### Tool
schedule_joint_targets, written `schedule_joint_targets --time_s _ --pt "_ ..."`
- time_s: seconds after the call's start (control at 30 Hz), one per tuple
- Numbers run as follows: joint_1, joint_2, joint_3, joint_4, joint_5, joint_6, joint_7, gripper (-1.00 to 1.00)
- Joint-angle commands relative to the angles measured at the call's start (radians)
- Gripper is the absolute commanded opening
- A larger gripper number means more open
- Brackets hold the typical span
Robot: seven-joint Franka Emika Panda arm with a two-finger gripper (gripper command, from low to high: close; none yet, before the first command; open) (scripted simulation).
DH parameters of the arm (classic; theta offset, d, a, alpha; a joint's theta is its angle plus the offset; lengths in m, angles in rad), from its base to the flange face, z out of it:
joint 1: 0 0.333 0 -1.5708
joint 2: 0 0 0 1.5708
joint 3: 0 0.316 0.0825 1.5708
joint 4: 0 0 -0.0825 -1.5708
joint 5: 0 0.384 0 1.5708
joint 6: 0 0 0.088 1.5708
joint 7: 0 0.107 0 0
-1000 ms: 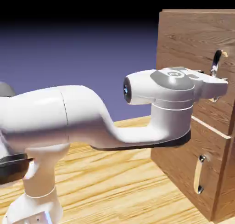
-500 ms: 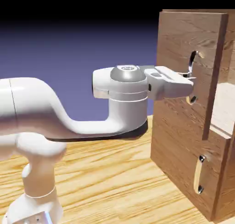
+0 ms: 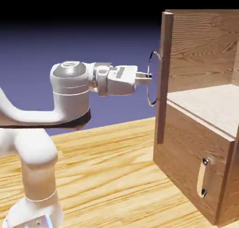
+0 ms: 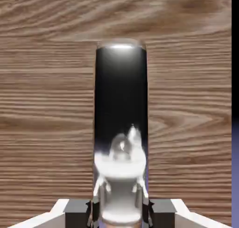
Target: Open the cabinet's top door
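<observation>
Clearly the gripper (image 3: 148, 77) is clamping the top door's handle (image 3: 152, 79) because that silver bar is the only purchase for swinging the panel out. In the exterior view, going left to right, the white arm (image 3: 28, 129) is rising from about seven o'clock, bending at a rounded wrist (image 3: 70, 84) near nine o'clock, and the hand is lying level, pointing toward three o'clock at the bar. The top door (image 3: 163, 77) is standing edge-on to this camera just past the frame's centre, swung well out from the cabinet (image 3: 200, 143), whose pale inner shelf (image 3: 210, 105) is showing at three o'clock. The smaller lower panel (image 3: 196, 171) with its short handle (image 3: 202, 176) is sitting shut at five o'clock. In the hand view the dark, shiny bar (image 4: 120, 124) is filling the middle from twelve to six o'clock, and the grey fingertips (image 4: 77, 208) are pressing in on it at the bottom edge, with wood grain behind. The door is looking largely open, I judge.
</observation>
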Motion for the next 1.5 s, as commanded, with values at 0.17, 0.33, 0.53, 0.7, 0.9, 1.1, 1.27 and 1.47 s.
schedule_joint_targets --time_s 0.17,0.33,0.53,0.7,0.9,1.1,1.27,1.47 --pt "-0.058 -0.126 0.211 -0.09 0.262 -0.124 -0.081 -1.0" --pt "-0.05 -0.205 0.392 -0.128 0.468 -0.249 -0.131 -1.0" --pt "-0.015 -0.243 0.61 -0.128 0.684 -0.407 -0.157 -1.0" --pt "0.006 -0.228 0.791 -0.093 0.847 -0.545 -0.156 -1.0" --pt "-0.015 -0.162 1.009 0.0 1.033 -0.722 -0.138 -1.0" --pt "-0.126 -0.063 1.226 0.169 1.207 -0.924 -0.117 -1.0" --pt "-0.278 0.006 1.38 0.351 1.316 -1.091 -0.111 -1.0" --pt "-0.476 0.05 1.517 0.568 1.399 -1.265 -0.123 -1.0"
